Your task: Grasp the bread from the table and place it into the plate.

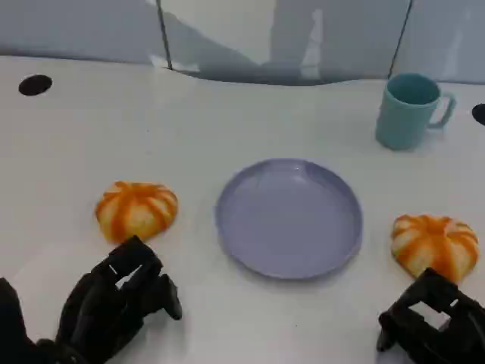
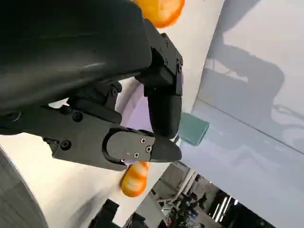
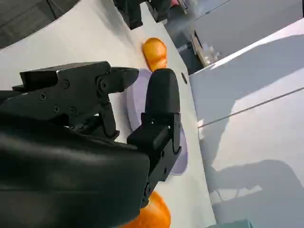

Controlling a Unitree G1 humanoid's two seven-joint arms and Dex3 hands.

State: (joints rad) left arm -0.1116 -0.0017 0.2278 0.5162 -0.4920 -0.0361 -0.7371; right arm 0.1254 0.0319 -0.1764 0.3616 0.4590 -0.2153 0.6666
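From the head camera I see the lavender plate at the centre of the white bench, with nothing lying in it. One orange-striped bread roll sits on the bench at nine o'clock from the plate, well apart from it; a second bread roll sits at about four o'clock, near the rim but not touching. A teal mug stands upright at one o'clock; I cannot see into it.

My left hand hovers at six o'clock of the first roll, just short of it, fingers nearly shut and holding nothing. My right hand sits just below the second roll, empty too, its fingers nearly shut.

The left wrist camera repeats what the head view shows: past the fingers I see the plate's edge, the mug and the far roll beyond it. The right wrist camera shows the second roll close under the hand's shell, and the first roll across the plate.
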